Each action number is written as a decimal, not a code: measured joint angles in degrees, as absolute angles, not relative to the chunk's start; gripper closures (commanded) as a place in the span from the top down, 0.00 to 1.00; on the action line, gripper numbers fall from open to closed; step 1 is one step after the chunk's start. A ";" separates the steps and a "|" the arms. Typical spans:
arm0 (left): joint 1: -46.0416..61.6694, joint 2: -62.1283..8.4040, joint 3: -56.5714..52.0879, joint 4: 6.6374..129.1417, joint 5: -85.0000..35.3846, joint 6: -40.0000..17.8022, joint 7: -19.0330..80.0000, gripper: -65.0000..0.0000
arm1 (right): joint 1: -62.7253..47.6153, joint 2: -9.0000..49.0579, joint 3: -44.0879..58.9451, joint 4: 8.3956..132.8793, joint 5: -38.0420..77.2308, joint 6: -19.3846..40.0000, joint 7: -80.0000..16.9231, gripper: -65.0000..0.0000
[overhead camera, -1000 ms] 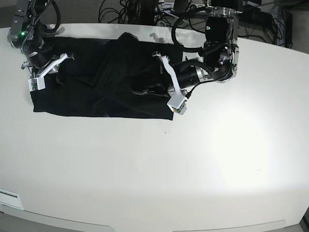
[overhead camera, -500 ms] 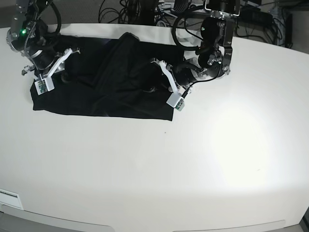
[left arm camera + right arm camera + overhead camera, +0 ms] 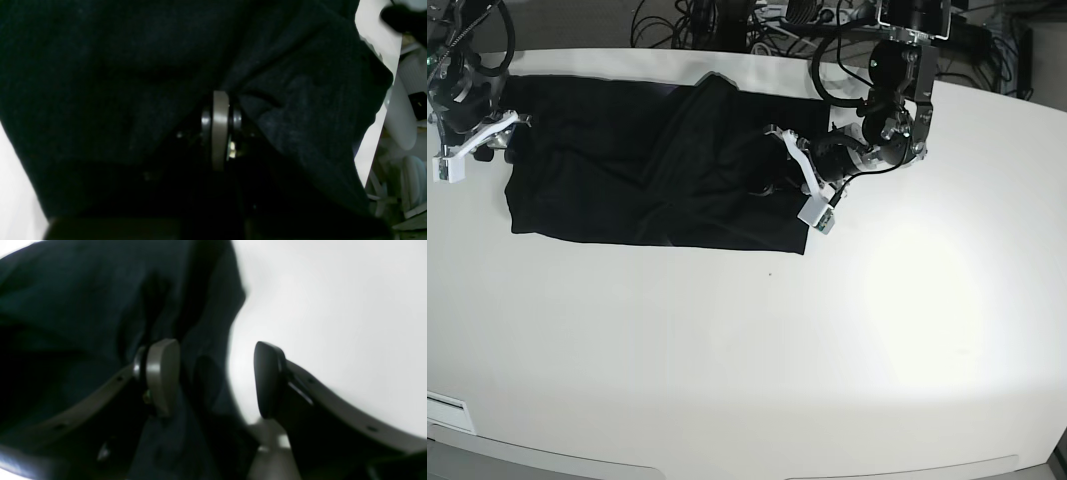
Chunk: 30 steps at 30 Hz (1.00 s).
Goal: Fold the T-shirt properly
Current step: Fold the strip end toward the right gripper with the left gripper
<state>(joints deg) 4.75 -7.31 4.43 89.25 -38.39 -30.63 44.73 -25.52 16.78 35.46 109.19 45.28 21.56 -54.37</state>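
Dragging crumpled black cloth T-shirt (image 3: pixel 637 170) rightward since earlier | left end effector (image 3: pixel 220 100) clamped on cloth | right end effector (image 3: pixel 217 373) now open, released | white counter (image 3: pixel 747 350)

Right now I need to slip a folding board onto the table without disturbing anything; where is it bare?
The widest bare stretch of the table is the whole near side, in front of the T-shirt hem. Another lies right of the left gripper. Crowded: the far strip, where the shirt spreads between the left gripper and the right gripper.
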 measured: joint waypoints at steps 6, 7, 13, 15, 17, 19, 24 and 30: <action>4.75 -7.38 4.38 89.25 -38.39 -30.65 44.75 0.00 | -24.88 16.80 38.22 97.19 63.18 27.77 -58.11 0.58; 4.75 -7.40 4.38 89.25 -38.39 -30.65 44.73 0.00 | -24.84 16.75 38.41 95.74 66.22 28.95 -58.59 0.58; 4.78 -7.44 4.38 89.25 -39.22 -30.59 44.80 0.00 | -23.00 16.16 38.39 90.32 72.36 33.71 -60.66 0.58; 4.78 -7.44 4.38 89.25 -39.22 -30.59 44.84 0.00 | -22.13 16.05 38.24 90.24 72.60 34.28 -60.75 0.58; 4.75 -7.44 4.38 89.25 -39.24 -30.61 44.86 0.00 | -21.41 16.01 37.41 90.24 72.47 34.59 -60.84 0.58; 4.78 -7.44 4.38 89.25 -39.27 -30.59 44.91 0.00 | -20.40 16.03 35.57 90.24 72.40 34.59 -60.90 0.58; 4.78 -7.46 4.38 89.25 -39.24 -30.57 44.91 0.00 | -18.39 16.05 30.28 90.26 69.82 34.81 -60.47 0.58; 4.75 -7.51 4.10 89.17 -40.12 -33.15 44.95 0.00 | -16.45 16.19 28.71 90.26 64.66 35.20 -60.51 0.19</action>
<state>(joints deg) 4.75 -7.51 4.10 89.17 -40.12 -33.15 44.95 -16.45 16.19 28.71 90.26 64.66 35.20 -60.51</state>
